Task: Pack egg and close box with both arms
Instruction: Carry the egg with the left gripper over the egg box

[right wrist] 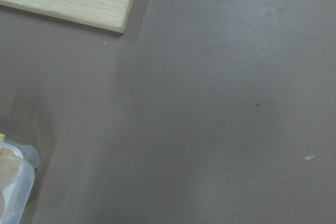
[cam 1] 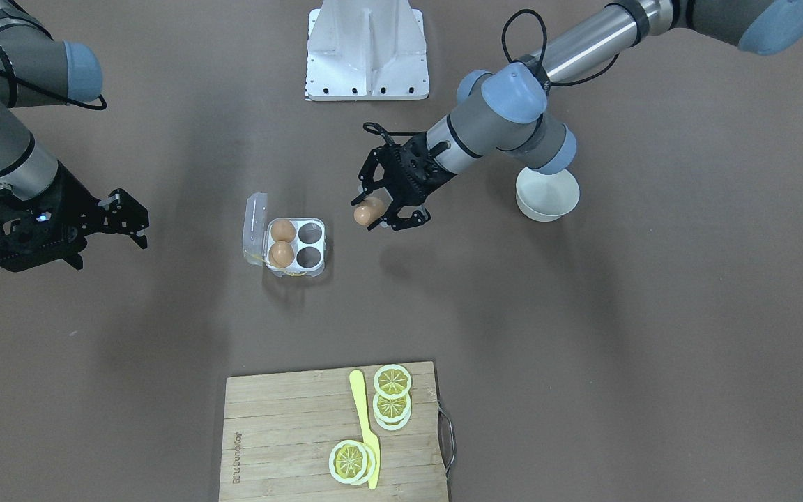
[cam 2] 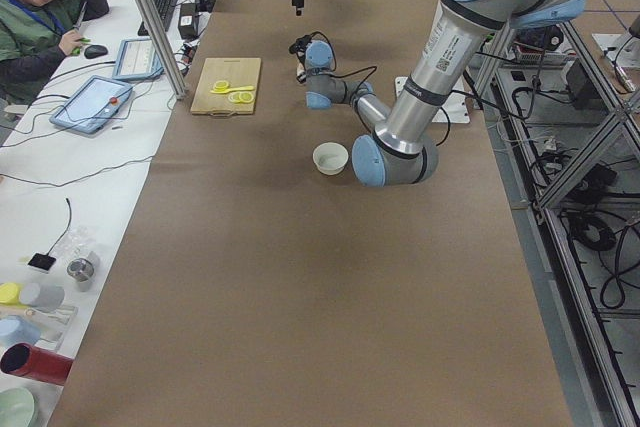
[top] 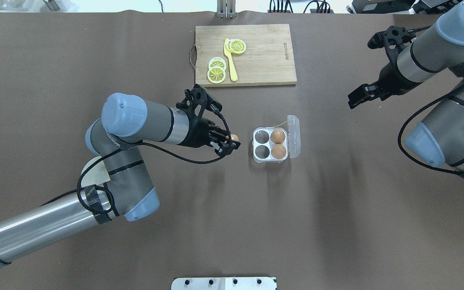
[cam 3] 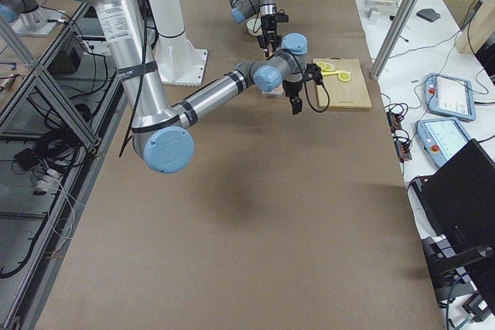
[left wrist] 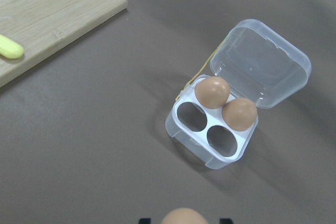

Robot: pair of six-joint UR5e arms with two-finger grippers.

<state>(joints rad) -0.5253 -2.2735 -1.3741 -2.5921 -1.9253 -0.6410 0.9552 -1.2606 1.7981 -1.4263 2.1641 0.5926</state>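
Note:
The clear box [top: 270,145] stands open on the table, its lid [left wrist: 262,69] folded back. Two tan eggs [top: 278,143] fill the two cells on the lid side; the other two cells are empty. My left gripper [top: 232,141] is shut on a third egg [cam 1: 368,210] and holds it above the table, a short way from the box on the empty-cell side. This egg shows at the bottom edge of the left wrist view [left wrist: 181,216]. My right gripper [cam 1: 138,222] is open and empty, well away from the box on the lid side.
A white bowl [cam 1: 546,195] sits under my left arm's elbow. A wooden cutting board [top: 246,54] with lemon slices [top: 217,71] and a yellow knife [top: 230,60] lies beyond the box. The white stand [cam 1: 366,52] is at the robot's base.

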